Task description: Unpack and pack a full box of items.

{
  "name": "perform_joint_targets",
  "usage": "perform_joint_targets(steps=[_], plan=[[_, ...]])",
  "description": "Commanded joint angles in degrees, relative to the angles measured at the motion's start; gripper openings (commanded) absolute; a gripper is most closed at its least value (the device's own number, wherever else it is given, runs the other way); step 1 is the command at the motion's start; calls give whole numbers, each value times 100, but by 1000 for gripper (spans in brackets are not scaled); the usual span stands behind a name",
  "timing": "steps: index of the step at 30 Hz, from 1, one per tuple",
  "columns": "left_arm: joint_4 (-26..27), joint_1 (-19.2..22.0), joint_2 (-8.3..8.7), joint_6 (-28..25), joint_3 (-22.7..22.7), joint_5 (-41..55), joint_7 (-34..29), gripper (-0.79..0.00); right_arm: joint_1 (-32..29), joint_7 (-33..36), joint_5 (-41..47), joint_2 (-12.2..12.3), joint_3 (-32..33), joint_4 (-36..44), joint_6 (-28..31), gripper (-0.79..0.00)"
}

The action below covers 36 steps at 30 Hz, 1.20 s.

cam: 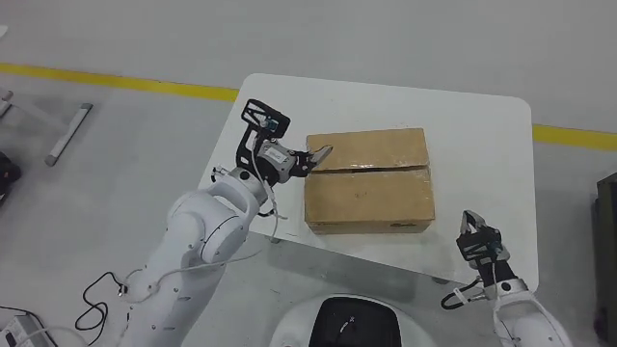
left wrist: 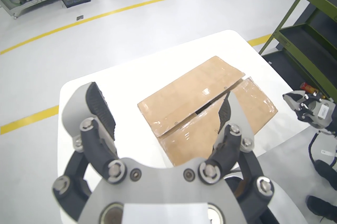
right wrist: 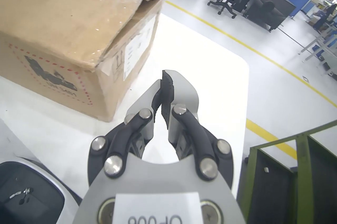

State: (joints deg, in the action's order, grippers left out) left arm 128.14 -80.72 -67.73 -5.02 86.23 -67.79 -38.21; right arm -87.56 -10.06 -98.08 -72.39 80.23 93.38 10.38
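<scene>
Your left gripper (left wrist: 159, 90) hangs spread at the brown cardboard box's (cam: 371, 178) end; right gripper (right wrist: 164, 77), pressed together, near a green metal rack (right wrist: 302, 169).

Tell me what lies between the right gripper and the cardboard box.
Between right gripper and cardboard box: only bare white table, per the top view.

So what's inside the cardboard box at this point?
Nothing can be seen: the box has both top flaps folded down, leaving a narrow dark gap between them. Any contents are covered.
</scene>
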Motion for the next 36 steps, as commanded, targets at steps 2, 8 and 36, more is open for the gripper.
perform_joint_targets(steps=[2, 8, 36], plan=[[-207, 213, -17, -76, -534, -519, 91, 0, -64, 6, 181, 15, 168, 55, -38, -785], [-935, 708, -62, -305, -1426, -1607, 261, 0, -151, 62, 276, 40, 352, 71, -67, -785], [-3049, 1854, -296, -490, -2633, -3501, 526, 0, -280, 198, 373, 86, 525, 190, -176, -785]])
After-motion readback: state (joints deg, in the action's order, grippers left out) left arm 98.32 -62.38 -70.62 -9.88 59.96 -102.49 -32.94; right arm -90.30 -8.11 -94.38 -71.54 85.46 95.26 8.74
